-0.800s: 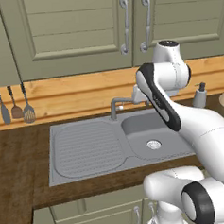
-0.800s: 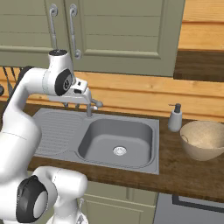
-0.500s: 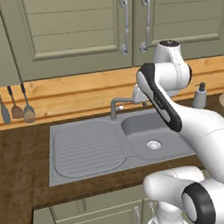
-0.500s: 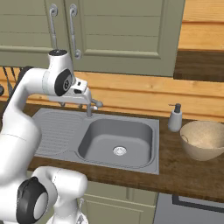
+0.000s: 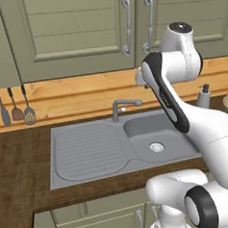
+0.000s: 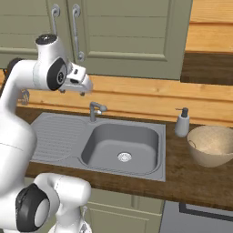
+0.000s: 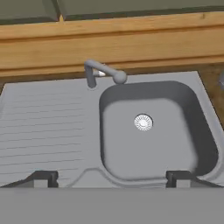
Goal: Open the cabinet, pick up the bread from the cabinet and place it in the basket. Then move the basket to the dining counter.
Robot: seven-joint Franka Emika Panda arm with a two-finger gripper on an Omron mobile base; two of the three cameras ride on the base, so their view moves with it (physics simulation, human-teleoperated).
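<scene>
Gripper with fingers spread wide and nothing between them hangs mid-frame above the sink, cabinet doors shut across the top of both base views, basket at right edge beside the soap dispenser.

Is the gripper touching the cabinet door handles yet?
Apart. In the right base view the gripper hangs below the cabinet, clear of its handles, above the sink.
</scene>
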